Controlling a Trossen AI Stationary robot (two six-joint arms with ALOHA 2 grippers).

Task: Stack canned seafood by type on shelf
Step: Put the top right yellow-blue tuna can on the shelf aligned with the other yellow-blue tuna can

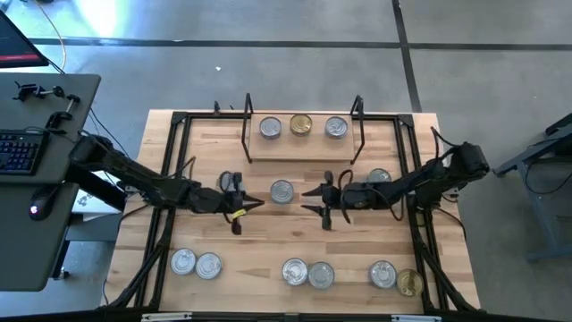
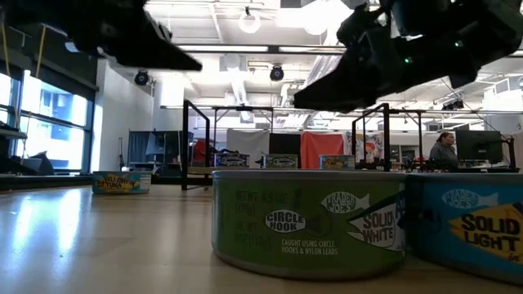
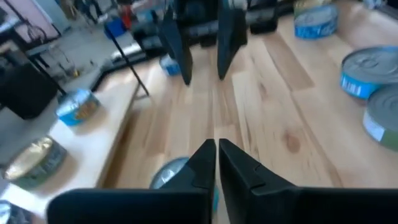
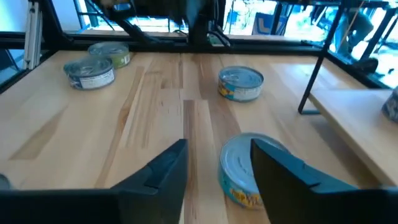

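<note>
Frankly, my left fingers (image 1: 254,206) are pinched empty and my right fingers (image 1: 310,200) half-spread, empty; closing on the tuna tin (image 1: 281,190) at their ten o'clock risks collision.

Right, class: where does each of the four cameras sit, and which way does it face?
High: above the table, straight down; both arms, the shelf.
Low: at table height, level towards the shelf; arms overhead, green tin nearest.
Left wrist: past the shut left gripper, towards the right gripper.
Right wrist: past the open right gripper, at a silver-lidded tin.
Shared: wrist views face each other.
</note>
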